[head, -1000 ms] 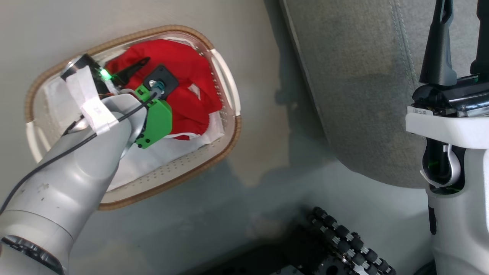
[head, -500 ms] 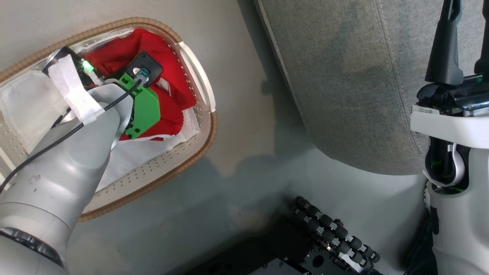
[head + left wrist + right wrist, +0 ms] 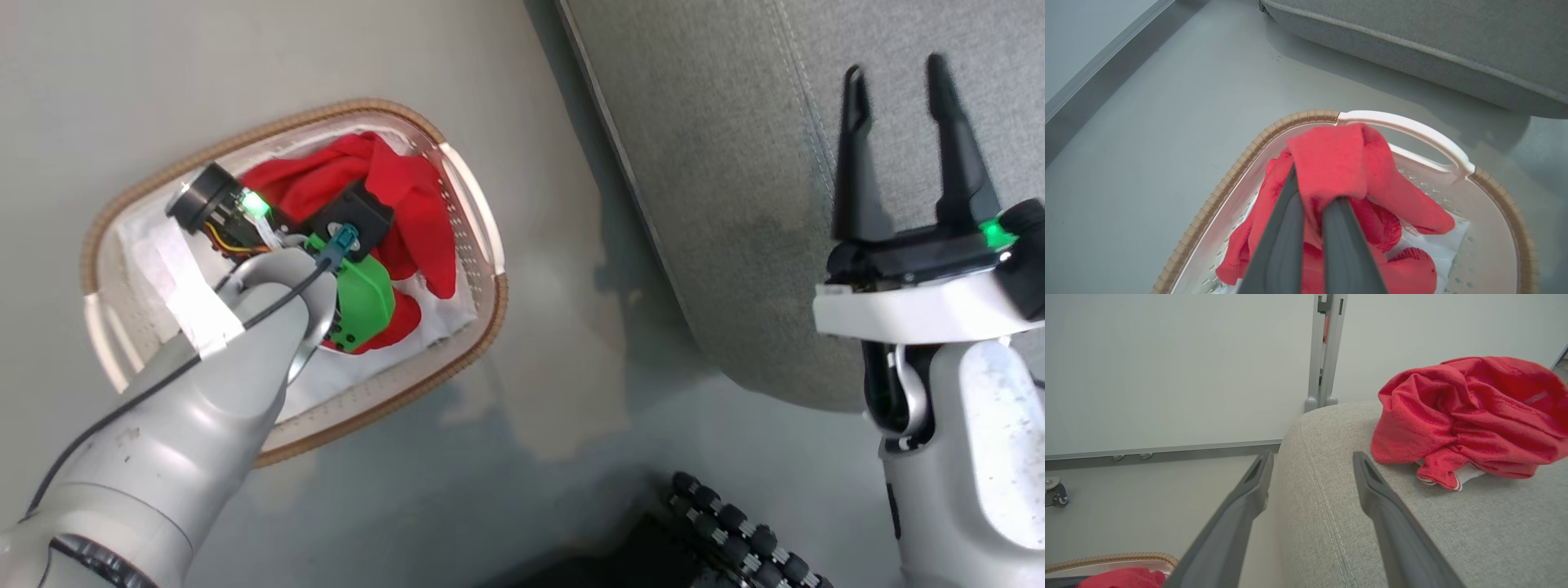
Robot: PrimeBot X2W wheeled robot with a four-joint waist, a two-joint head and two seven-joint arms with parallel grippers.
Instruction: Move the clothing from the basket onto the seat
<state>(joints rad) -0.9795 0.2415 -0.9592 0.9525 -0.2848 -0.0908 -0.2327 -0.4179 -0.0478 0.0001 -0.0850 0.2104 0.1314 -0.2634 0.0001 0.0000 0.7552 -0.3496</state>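
On the pale grey floor (image 3: pixel 531 367), beside the edge of a large grey woven-fabric upholstered seat (image 3: pixel 735 163), a small white perforated plastic basket (image 3: pixel 482 204) with a brown woven rim holds a heap of bright red soft clothing (image 3: pixel 408 188) over a plain white liner sheet (image 3: pixel 445 306). The robot's left claw (image 3: pixel 1312 192) reaches down into the basket, its two dark fingers pressed together on a fold of the red clothing. In the left wrist view the pinched fold drapes over the fingertips and stands above the rest of the heap, which trails down on both sides towards the basket's bottom. The gripped fold sits near the white side handle (image 3: pixel 1412 130) on the side of the basket that faces the seat. The right claw (image 3: pixel 894 73) hovers over the seat near its edge, fingers spread wide apart with nothing between them. In the right wrist view a second crumpled red garment (image 3: pixel 1470 416), showing a bit of white trim with thin red stripes, lies on top of the seat close to its rounded far corner, apart from the right claw's fingers. The basket and the seat stand near each other without touching, a strip of bare floor between them.
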